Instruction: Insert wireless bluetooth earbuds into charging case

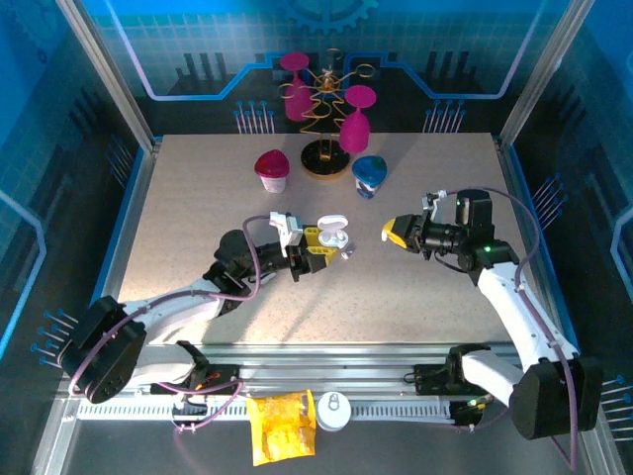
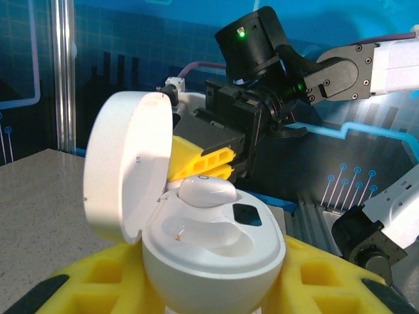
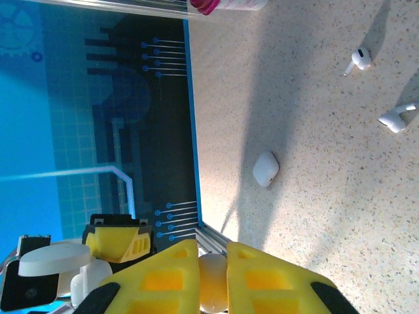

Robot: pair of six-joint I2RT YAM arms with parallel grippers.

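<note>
Nearest, the left gripper clamps an open white charging case with its lid tilted back. A seated earbud fills one socket; the other looks empty. Just beyond, the right gripper is closed on a second earbud close to the case. Pinched between thick yellow fingers, it could arrive misaligned, catch the rim or slip free. Farther off, two loose earbuds lie on the surface.
</note>
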